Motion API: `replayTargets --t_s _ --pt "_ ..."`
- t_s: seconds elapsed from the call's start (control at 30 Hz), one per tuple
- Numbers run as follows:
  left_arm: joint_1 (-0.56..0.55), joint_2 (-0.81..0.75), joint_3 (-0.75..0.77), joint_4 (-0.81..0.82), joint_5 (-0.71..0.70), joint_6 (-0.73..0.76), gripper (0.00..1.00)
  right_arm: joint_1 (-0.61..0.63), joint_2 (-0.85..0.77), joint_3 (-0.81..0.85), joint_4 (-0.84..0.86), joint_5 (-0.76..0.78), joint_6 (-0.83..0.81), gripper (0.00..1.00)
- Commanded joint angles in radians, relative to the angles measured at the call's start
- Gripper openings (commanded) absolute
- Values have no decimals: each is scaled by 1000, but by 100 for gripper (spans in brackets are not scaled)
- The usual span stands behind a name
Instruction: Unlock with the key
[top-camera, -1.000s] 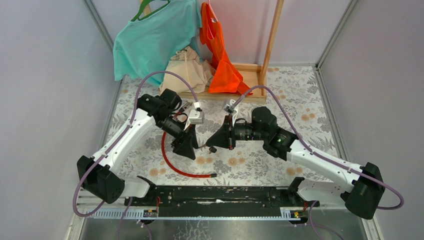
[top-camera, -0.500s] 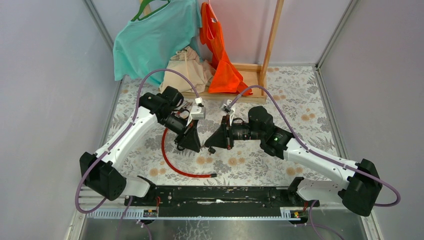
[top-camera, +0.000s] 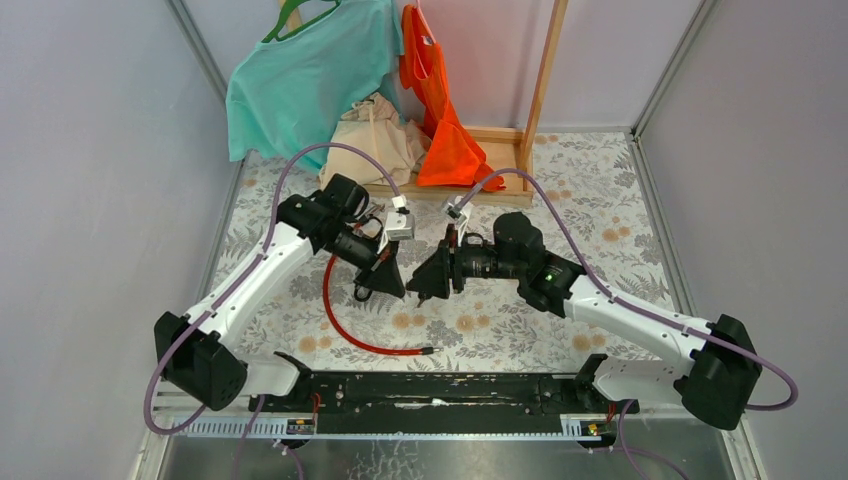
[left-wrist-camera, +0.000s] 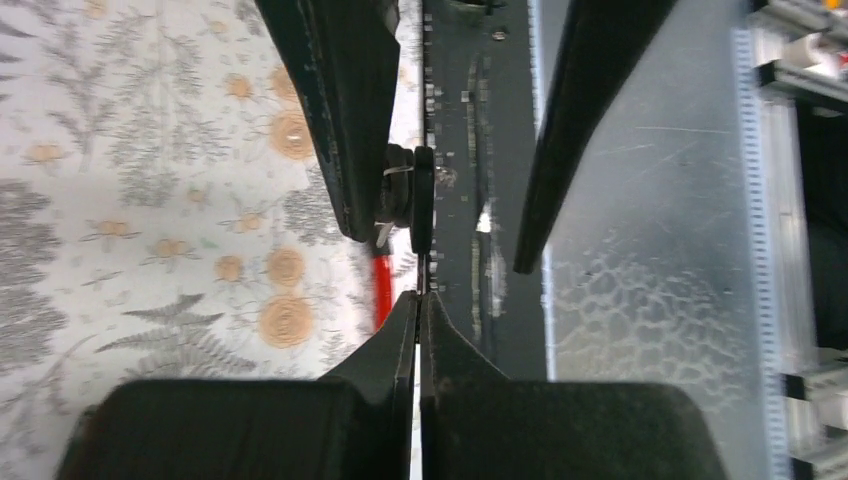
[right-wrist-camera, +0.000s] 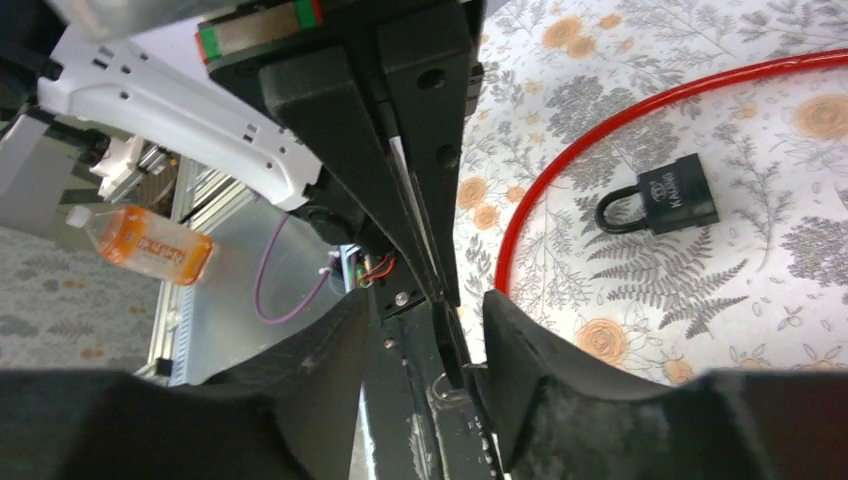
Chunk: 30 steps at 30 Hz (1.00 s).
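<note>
**Handover of the key from the right gripper to the left, high above the padlock.**

Within the last second the left gripper (left-wrist-camera: 418, 300) has pinched fully together on the blade of the key (left-wrist-camera: 422, 200), whose black head stands just beyond its fingertips. The right gripper (right-wrist-camera: 425, 310), clamped tight a moment ago, has parted to a moderate gap, though the key's head lies against one of its fingers (left-wrist-camera: 345, 120). The two grippers have also drawn closer, tip to tip. The padlock (right-wrist-camera: 660, 195) lies flat on the floral cloth (right-wrist-camera: 780, 120), below and just beside the left gripper, near the red cable (left-wrist-camera: 382, 290). The key appears to have changed hands. The right gripper probably needs to back away before the left can carry the key down to the lock, whose keyhole is not visible.
</note>
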Motion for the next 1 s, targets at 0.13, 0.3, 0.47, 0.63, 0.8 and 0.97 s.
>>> replayTargets --t_s 0.13,0.3,0.47,0.63,0.8,0.97 --pt "-17 -114 21 153 -393 94 0 -55 -59 17 54 87 170 73" --pt "-86 -226 33 182 -616 301 0 -97 -61 15 59 109 270 77" --pt "-210 -381 -53 324 -769 502 0 -116 1 78 56 67 349 77" --pt "-310 -601 -273 598 -852 736 0 -115 57 81 169 4 446 77" --pt "-322 -806 -572 952 -865 1121 0 -115 116 31 394 -63 599 76" --pt "-322 -871 -694 1129 -854 1259 0 -116 170 -7 558 -111 715 72"
